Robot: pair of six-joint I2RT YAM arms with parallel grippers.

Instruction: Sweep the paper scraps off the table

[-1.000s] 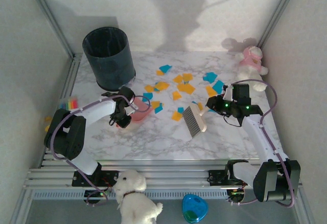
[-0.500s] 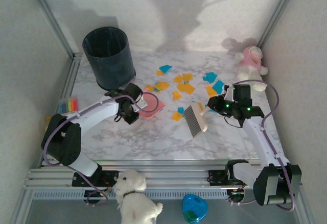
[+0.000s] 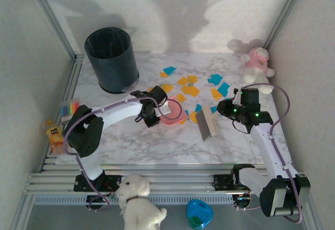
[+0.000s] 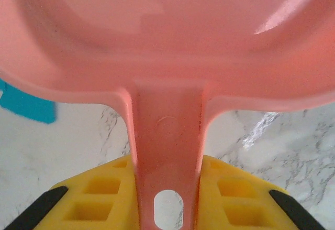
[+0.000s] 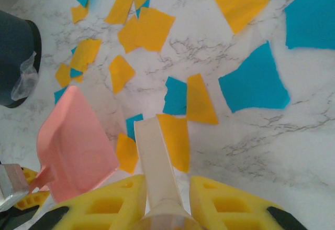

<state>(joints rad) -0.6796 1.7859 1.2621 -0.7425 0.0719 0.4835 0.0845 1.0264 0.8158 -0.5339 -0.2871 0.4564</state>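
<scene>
Orange-yellow and teal-blue paper scraps [image 3: 188, 86] lie scattered over the middle and right of the white marbled table [image 3: 131, 141]. My left gripper [image 3: 152, 112] is shut on the handle of the pink dustpan [image 3: 171, 113], whose pan points right, toward the scraps. In the left wrist view the dustpan [image 4: 167, 31] handle runs between my yellow fingers [image 4: 99, 198]. My right gripper [image 3: 230, 109] is shut on the cream handle of a brush [image 3: 205, 122], with its bristled head just right of the dustpan. In the right wrist view the brush handle [image 5: 154, 156] lies over an orange scrap [image 5: 175, 138], and the dustpan [image 5: 73, 146] is on the left.
A black bin [image 3: 111, 58] stands at the back left. A pink and white plush toy [image 3: 256, 65] sits at the back right corner. A pack of multicoloured strips [image 3: 69, 107] lies at the left edge. A white plush dog [image 3: 138, 204] and a blue object [image 3: 199, 214] sit below the front rail.
My left arm has carried the dustpan to the right, up beside the brush. The brush head has shifted slightly right with my right gripper.
</scene>
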